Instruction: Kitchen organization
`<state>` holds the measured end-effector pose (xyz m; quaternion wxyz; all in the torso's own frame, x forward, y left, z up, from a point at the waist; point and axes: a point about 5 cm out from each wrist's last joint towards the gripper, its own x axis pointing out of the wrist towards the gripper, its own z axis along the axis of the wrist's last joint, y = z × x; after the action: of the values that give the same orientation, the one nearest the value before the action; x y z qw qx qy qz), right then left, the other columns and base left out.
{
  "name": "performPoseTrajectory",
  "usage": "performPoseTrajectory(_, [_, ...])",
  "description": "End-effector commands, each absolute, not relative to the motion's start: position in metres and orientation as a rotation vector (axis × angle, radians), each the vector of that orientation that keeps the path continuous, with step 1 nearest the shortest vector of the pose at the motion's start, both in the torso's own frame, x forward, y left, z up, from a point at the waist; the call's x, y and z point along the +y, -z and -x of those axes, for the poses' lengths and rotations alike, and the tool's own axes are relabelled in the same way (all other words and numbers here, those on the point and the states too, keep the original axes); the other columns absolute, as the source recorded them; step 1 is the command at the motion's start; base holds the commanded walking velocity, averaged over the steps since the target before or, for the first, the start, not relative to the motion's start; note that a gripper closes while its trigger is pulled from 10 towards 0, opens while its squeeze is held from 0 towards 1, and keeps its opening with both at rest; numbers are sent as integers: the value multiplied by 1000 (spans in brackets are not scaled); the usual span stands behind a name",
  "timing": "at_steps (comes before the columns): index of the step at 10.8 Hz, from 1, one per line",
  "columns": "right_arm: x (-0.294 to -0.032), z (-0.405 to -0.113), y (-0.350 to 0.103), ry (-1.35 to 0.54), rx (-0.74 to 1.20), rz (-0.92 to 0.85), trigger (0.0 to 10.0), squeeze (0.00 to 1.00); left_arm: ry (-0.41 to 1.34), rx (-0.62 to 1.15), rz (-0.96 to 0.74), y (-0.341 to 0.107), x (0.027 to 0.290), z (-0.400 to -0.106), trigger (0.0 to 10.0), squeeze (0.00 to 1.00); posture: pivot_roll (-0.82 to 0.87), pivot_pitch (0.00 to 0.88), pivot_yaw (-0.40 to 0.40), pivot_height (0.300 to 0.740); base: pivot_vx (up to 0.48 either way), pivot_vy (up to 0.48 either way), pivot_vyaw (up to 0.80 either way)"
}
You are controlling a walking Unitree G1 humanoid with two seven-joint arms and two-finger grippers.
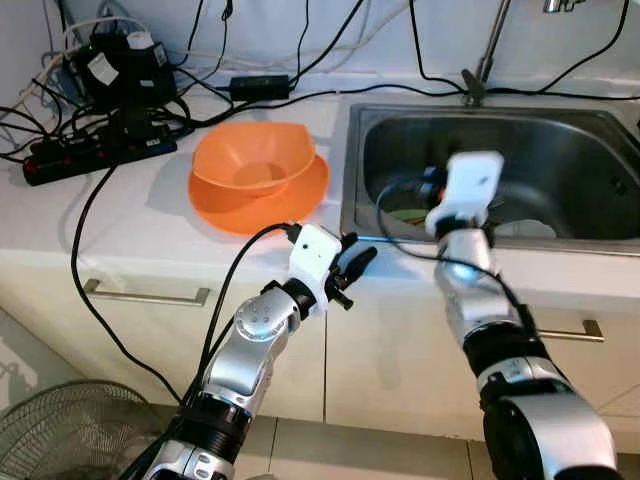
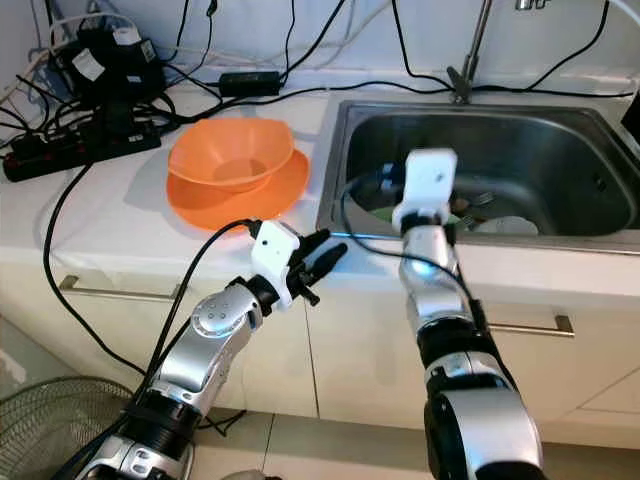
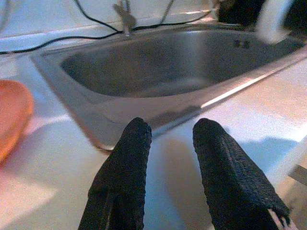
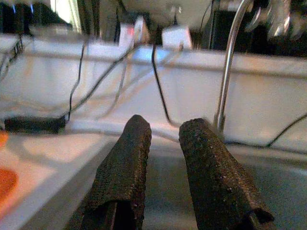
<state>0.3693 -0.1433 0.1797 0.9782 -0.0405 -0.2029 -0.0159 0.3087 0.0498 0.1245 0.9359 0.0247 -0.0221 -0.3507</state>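
Observation:
An orange bowl (image 1: 255, 160) sits in an orange plate (image 1: 305, 200) on the white counter, left of the steel sink (image 1: 560, 150). In the sink lie a white dish (image 1: 530, 228) and something green (image 1: 405, 215), partly hidden by my right arm. My left gripper (image 1: 355, 262) hovers at the counter's front edge between plate and sink, open and holding nothing; the left wrist view has its fingers (image 3: 127, 158) pointing at the sink rim (image 3: 120, 120). My right gripper (image 4: 163, 125) is over the sink's front part, open and empty, aimed toward the faucet (image 4: 228, 72).
A black power strip (image 1: 100, 150) and a tangle of cables and adapters (image 1: 120, 60) fill the counter's back left. One cable trails over the counter edge. Cabinet handles (image 1: 145, 295) run below the counter. A floor fan (image 1: 70, 430) stands at lower left.

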Motion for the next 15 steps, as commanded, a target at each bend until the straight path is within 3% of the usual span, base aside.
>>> performPoseTrajectory(1, [-147, -365, -178, 35, -407, 75, 10000, 0, 663, -64, -71, -128, 55, -315, 10000, 0, 56, 0, 48, 740, 0, 0, 0])
performPoseTrajectory(4, [-150, -335, -163, 18, -382, 73, 10000, 0, 550, -99, -61, -134, 67, -323, 10000, 0, 44, 0, 46, 740, 0, 0, 0])
performPoseTrajectory(9, [-154, -298, -142, 18, -311, 59, 10000, 0, 533, -101, -60, -131, 70, -323, 10000, 0, 32, 0, 60, 740, 0, 0, 0])
performPoseTrajectory(15, [-148, -297, -106, -28, -176, 92, 10000, 0, 511, -90, -66, -119, 73, -312, 10000, 0, 37, 0, 65, 740, 0, 0, 0])
